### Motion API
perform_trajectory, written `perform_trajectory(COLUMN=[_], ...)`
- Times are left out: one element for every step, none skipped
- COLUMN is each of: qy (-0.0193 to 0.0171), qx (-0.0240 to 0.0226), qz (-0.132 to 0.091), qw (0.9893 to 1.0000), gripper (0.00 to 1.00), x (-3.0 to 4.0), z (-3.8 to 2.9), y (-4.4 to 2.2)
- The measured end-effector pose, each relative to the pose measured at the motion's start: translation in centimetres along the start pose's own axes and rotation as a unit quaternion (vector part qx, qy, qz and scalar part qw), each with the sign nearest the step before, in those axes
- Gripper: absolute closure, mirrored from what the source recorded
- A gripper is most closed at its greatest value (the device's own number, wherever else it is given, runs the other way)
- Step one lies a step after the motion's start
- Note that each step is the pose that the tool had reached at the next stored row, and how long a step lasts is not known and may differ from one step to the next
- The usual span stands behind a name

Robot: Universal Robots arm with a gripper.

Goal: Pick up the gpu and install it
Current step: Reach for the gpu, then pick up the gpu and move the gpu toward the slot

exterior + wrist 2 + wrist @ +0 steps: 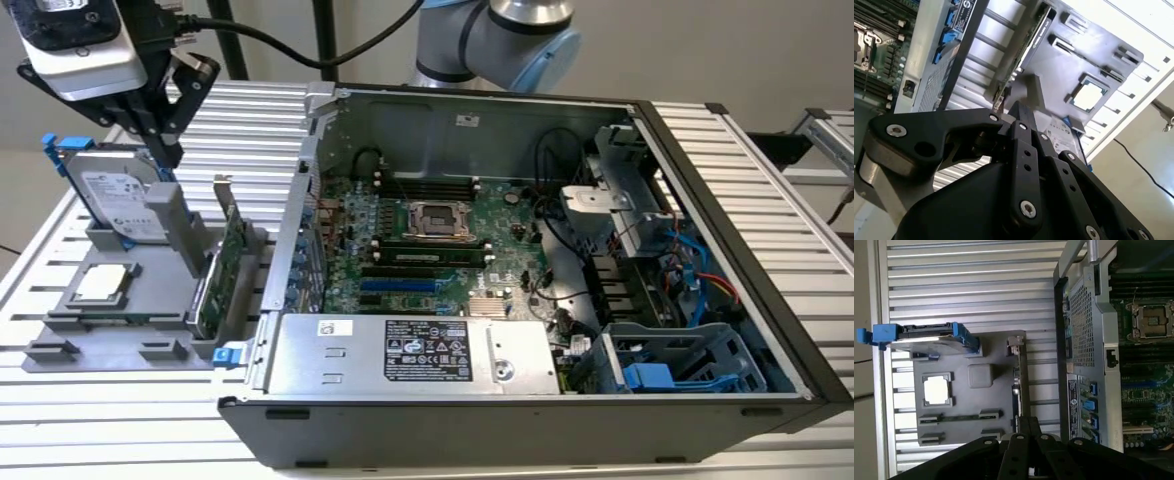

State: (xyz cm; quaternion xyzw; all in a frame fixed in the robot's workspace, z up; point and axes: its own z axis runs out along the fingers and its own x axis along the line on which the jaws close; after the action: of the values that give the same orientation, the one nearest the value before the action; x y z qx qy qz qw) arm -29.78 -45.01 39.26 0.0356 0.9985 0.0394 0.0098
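Note:
The gpu (230, 270) stands on edge in a grey holder (120, 340) at the exterior view's left, beside the open computer case (534, 250). Its green board faces the case and its silver bracket points up. In both wrist views it appears edge-on as a thin strip (1021, 375) (1026, 50). My gripper (167, 152) hangs above the holder's far end, between the hard drive and the gpu, touching neither. Its black fingers (1029, 424) meet at the tips (1018, 109), shut with nothing held.
A silver hard drive in a blue frame (120, 195) (929, 335) stands at the holder's far end. A square processor chip (107, 285) (936, 390) lies flat on the holder. The case holds the motherboard (427, 240), a power supply (414, 350) and cables.

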Motion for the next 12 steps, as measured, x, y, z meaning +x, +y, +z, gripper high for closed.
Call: perform_trajectory(qy=[0.0000,0.0001,0.0000,0.0000,0.0000,0.0000,0.0000,0.0000,0.0000,0.0000,0.0000,0.0000], qx=[0.0000,0.0000,0.0000,0.0000,0.0000,0.0000,0.0000,0.0000,0.0000,0.0001,0.0000,0.0000], qz=[0.000,0.000,0.000,0.000,0.000,0.000,0.000,0.000,0.000,0.000,0.000,0.000], qw=[1.0000,1.0000,1.0000,1.0000,1.0000,1.0000,1.0000,1.0000,1.0000,1.0000,1.0000,1.0000], gripper=[1.00,1.00,1.00,1.00,1.00,1.00,1.00,1.00,1.00,1.00,1.00,1.00], x=[-0.02,-0.03,-0.05,-0.06,-0.07,-0.08,-0.09,-0.09,-0.09,-0.08,-0.06,0.00], z=[-0.02,-0.04,-0.05,-0.07,-0.09,-0.10,-0.12,-0.14,-0.16,-0.18,-0.19,-0.20], y=[-0.23,-0.45,-0.66,-0.87,-1.09,-1.32,-1.54,-1.75,-1.96,-2.18,-2.37,-2.55])
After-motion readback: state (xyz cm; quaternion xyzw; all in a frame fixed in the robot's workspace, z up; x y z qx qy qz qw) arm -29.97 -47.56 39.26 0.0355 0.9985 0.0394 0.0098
